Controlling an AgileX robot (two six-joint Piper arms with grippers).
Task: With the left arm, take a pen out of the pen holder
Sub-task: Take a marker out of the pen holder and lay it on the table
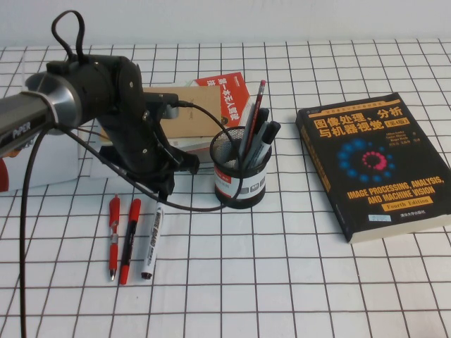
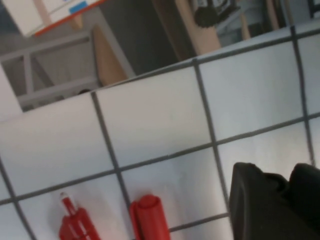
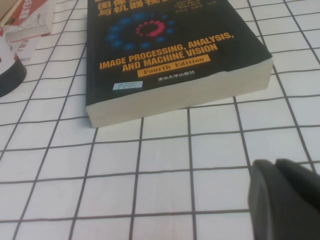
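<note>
The pen holder (image 1: pixel 239 174), a black mesh cup, stands on the checked table (image 1: pixel 317 296) near its middle. It lies just to the right of the left gripper (image 1: pixel 180 172), at about the same depth. The pens in the holder (image 1: pixel 255 134) stand nearly upright, with their long axes leaning slightly right and far. Their tops project well above the rim, and a thin red pencil (image 1: pixel 260 105) reaches highest. The left arm enters from the left edge of the high view, with its wrist bent down toward the table. This places the left gripper low, level with the holder wall rather than above the pen tops. A cable loops from the wrist to the near side of the holder. Judged from this pose, taking another pen from the holder would require the gripper to rise and shift right before it can close on a shaft from the side. A white marker is in the left gripper, and whether it is released or clenched cannot be told. Two loose pens (image 1: pixel 130 241) lie on the table near the left gripper, on its near-left side, with their long axes running near to far. The right gripper (image 3: pixel 287 200) hovers near the near edge of the black book (image 1: pixel 373 165), well apart from the holder. Its state cannot be told. The left arm is therefore the nearer one.
</note>
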